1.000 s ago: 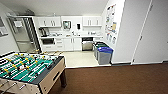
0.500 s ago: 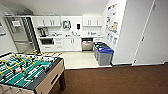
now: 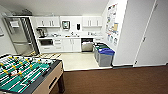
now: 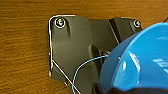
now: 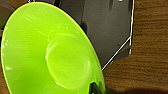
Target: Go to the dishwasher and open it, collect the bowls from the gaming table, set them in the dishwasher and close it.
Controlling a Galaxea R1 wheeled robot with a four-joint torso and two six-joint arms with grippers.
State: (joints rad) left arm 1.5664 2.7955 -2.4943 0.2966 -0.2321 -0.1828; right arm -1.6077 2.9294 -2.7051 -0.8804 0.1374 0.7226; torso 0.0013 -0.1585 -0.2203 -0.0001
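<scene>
A: Looking at the head view, what's there?

B: Kitchenette at frame centre. Stainless-steel-front dishwasher [image 3: 87, 45] sits under the white counter [image 3: 70, 37], centre-right of frame, door open: dark band at the top, steel panel tipped out below. White cabinets [image 3: 65, 45] just left of it. Tall steel fridge [image 3: 21, 35] at far left. Grey bin with a blue lid [image 3: 105, 56] and a green-lidded bin [image 3: 100, 46] behind it stand on the pale floor, right of the dishwasher, against the white wall [image 3: 130, 30].

A: Foreground?

B: Wooden foosball table with green pitch [image 3: 23, 72] fills the lower-left corner, rods with yellow and dark figures across it. Brown carpet [image 3: 112, 80] runs across the lower right.

A: Bowls?

B: Blue round plastic bowl [image 4: 140, 62] is large at the right of the left wrist view, rim toward the camera, over a brown wood-grain surface, with a thin blue cable [image 4: 82, 67] beside it. Green round plastic bowl [image 5: 50, 55] takes the left two thirds of the right wrist view, inside facing the camera, also over a wood-grain surface.

A: Fingers?

B: Cannot tell for either arm. Dark shapes touch each bowl's rim at the bottom edge of both wrist views, too unclear to read as a grip.
</scene>
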